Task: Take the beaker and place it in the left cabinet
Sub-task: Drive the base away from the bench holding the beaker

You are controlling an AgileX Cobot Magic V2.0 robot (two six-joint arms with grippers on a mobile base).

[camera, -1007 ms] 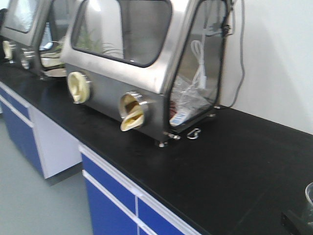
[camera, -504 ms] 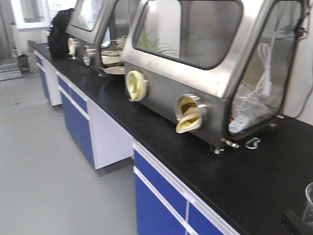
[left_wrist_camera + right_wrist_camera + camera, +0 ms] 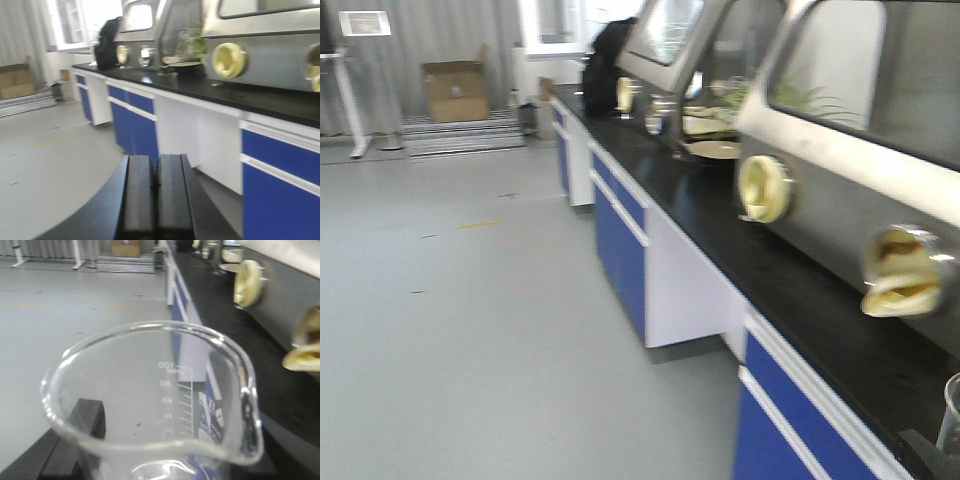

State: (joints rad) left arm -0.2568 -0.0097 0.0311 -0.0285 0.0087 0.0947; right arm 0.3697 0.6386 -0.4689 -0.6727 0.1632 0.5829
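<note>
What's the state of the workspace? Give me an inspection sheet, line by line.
Surface: black bench top over blue-and-white cupboards; the view is blurred.
Job's things: beaker upright, looks empty, held in the right gripper; left cabinet not in view.
Clutter: steel glove boxes with yellowish glove ports; black backpack on the bench.
Grippers: right gripper shut on the beaker; left gripper shut, holding nothing.
Cables: nothing seen.
Surroundings: grey floor; cardboard box by the far wall.
</note>
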